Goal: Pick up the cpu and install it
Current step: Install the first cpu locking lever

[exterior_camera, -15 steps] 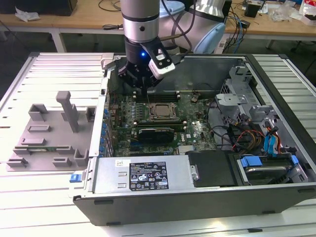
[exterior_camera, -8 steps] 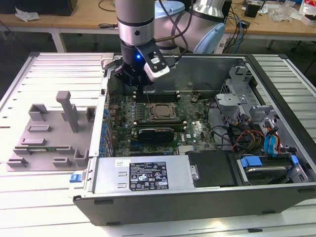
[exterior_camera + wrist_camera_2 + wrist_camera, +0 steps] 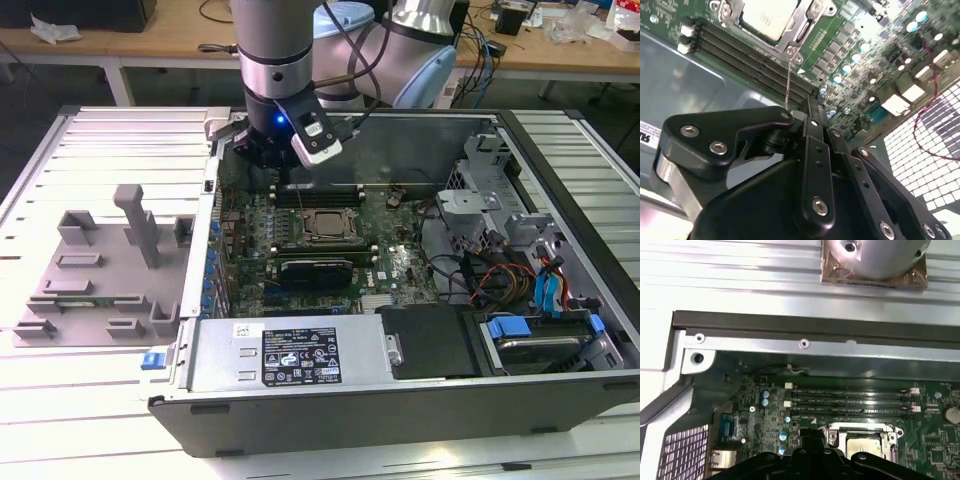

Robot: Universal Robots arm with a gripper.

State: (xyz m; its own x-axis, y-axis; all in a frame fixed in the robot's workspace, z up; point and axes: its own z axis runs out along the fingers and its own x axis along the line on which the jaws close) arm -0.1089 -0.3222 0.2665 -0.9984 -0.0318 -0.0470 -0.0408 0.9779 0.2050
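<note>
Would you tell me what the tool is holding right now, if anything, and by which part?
Nothing, as far as shows: the tool hangs over the motherboard, while the cpu lies in its socket, apart from it.

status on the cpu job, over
Gripper low over the memory slots, beside the socket. Cpu lying in the socket, not held. Thin metal rod upright at the socket corner, close to gripper.
</note>
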